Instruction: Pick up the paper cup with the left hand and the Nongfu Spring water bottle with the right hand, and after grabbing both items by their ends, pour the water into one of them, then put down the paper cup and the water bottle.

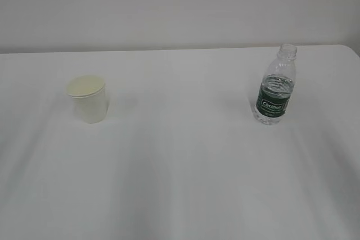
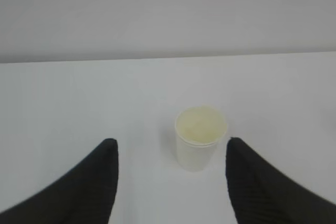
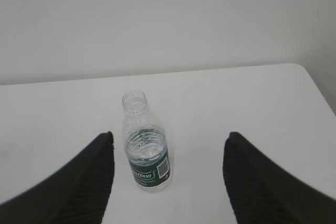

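The paper cup [image 1: 88, 99] stands upright on the bench [image 1: 180, 184] toward the left; the water bottle [image 1: 275, 85] stands upright well apart on the right, slightly farther back. A wall [image 1: 180, 4] rises behind the bench. The left end effector [image 2: 170, 182] sits before the cup, the right end effector [image 3: 168, 182] before the bottle, touching neither.

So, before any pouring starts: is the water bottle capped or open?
Open. The water bottle stands upright with no cap on its bare neck, seen in both the right wrist and exterior views.
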Controlling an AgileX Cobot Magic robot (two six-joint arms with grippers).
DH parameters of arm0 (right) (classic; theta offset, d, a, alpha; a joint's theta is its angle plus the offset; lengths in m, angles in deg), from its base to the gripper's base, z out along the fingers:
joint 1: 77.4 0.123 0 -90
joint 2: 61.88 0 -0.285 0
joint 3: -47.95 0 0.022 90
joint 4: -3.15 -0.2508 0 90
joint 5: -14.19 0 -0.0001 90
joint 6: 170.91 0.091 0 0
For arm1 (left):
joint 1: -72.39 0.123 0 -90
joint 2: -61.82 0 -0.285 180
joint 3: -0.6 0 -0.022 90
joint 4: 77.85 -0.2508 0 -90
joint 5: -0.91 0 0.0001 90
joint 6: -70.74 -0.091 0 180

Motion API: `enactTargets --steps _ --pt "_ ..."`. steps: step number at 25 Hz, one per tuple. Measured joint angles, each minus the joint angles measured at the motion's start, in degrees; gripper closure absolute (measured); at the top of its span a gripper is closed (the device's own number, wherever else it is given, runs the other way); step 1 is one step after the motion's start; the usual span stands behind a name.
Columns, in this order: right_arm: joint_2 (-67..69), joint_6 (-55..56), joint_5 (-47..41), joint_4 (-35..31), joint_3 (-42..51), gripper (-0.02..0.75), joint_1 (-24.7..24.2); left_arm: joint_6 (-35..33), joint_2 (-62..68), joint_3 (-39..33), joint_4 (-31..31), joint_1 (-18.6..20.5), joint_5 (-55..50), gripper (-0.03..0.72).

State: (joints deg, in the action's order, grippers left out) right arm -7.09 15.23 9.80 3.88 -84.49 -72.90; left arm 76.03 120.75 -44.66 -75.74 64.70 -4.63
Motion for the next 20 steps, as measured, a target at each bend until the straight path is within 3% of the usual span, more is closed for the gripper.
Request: enactTargets --steps 8,20 --pt "10.0 0.0 10.1 1.3 0.0 0.238 0.0 0.0 10.0 0.0 2.5 0.0 9.7 0.228" --pt "20.2 1.7 34.0 5.4 6.6 0.238 0.0 0.0 19.8 -2.2 3.7 -1.2 28.1 0.228"
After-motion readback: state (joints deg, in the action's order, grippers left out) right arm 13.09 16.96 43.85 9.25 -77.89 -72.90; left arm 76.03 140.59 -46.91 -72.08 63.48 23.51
